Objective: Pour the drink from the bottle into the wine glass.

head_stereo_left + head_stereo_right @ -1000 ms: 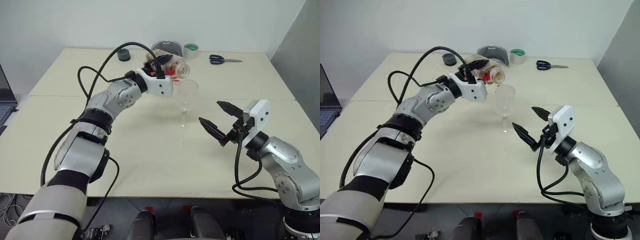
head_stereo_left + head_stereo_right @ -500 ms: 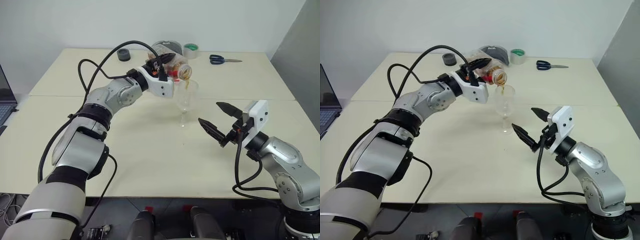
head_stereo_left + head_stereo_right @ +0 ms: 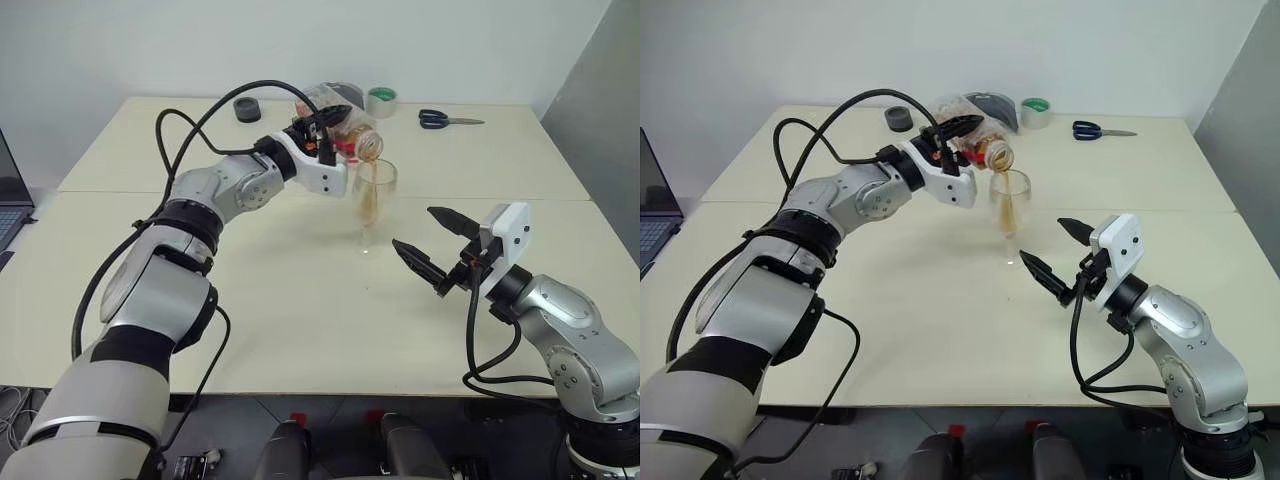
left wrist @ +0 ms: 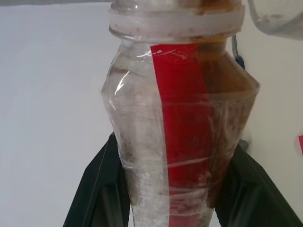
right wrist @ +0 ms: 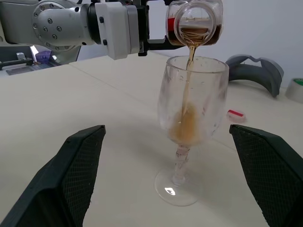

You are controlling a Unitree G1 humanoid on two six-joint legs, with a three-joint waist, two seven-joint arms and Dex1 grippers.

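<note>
Near the upper centre of the left eye view, the left hand (image 3: 325, 130) is clamped on the bottle (image 3: 350, 137), which lies tipped almost level with its open mouth just above the rim of the wine glass (image 3: 372, 192). A thin amber stream of the drink (image 5: 188, 71) falls from the mouth into the bowl, where liquid has pooled at the bottom. The wine glass stands upright on the cream bench (image 3: 300, 310), its foot flat on the surface. In the left wrist view the two black fingers (image 4: 99, 189) press either side of the bottle's red-labelled body. Right of centre, lower in the frame, the right hand (image 3: 432, 250) hangs above the bench with its fingers spread wide and nothing between them, pointing toward the glass and apart from it. Along the far edge of the bench lie scissors (image 3: 448, 119), a green tape roll (image 3: 381, 101) and a dark tape roll (image 3: 247, 109).
</note>
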